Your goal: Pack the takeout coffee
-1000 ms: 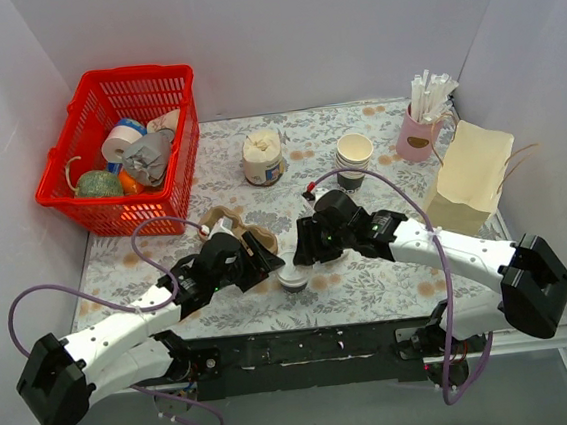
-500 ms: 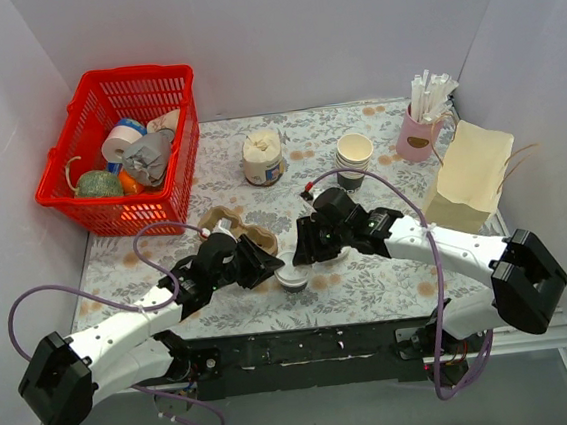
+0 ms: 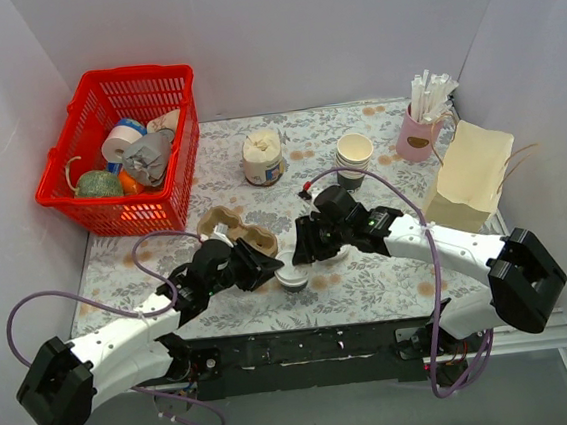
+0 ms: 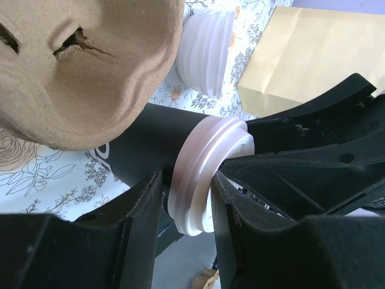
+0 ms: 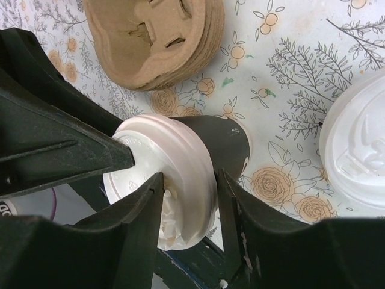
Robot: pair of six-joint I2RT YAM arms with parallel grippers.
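The takeout coffee is a black paper cup with a white lid, near the table's front edge. My left gripper comes from the left and is shut on the cup at the lid's rim; the left wrist view shows the lid pinched between both fingers. My right gripper comes from the right and is shut across the same lid. A brown pulp cup carrier lies just behind the left gripper. It also shows in the left wrist view and the right wrist view.
A tan paper bag stands at the right. A stack of lidless cups, a cream jar and a pink holder of straws stand at the back. A red basket is back left. A loose white lid lies beside the cup.
My left arm has drawn slightly toward the near edge, uncovering more of the cup carrier. The cup and my right gripper have barely moved.
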